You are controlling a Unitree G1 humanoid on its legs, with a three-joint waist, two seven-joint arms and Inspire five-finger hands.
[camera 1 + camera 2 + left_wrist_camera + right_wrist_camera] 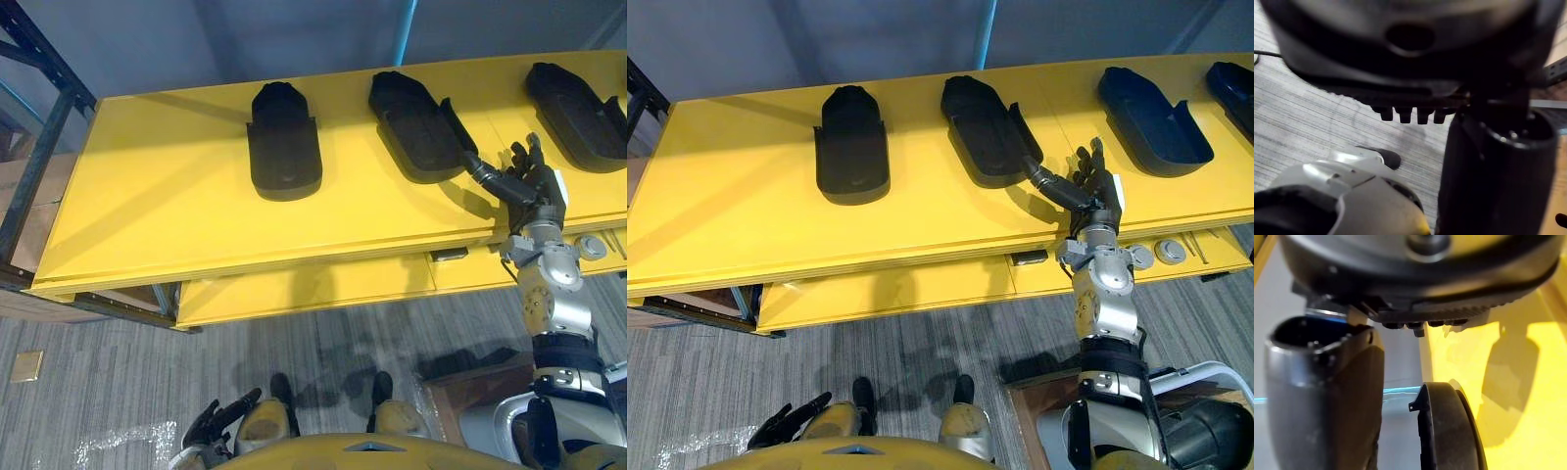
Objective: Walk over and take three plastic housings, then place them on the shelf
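1. The left robot hand (220,419) hangs low at the robot's left side over the floor (98,372). It is well apart from the table (147,196), with fingers loose and nothing in them.
2. The left housing (284,147) lies flat on the table, its long axis running almost straight away from the robot, far from either hand.
3. The middle housing (416,122) lies flat too. Its long axis slants from far left to near right, so its near end points at the right robot hand (524,181).
4. That hand stands just right of that near end, fingers straight and spread, holding nothing. The thumb stretches toward the rim; I cannot tell whether it touches.
5. The right housing (578,113) lies beyond the hand on its right, slanted alike.
6. The right hand is clearly the nearer, so a grasp probably needs only a short reach left and away.
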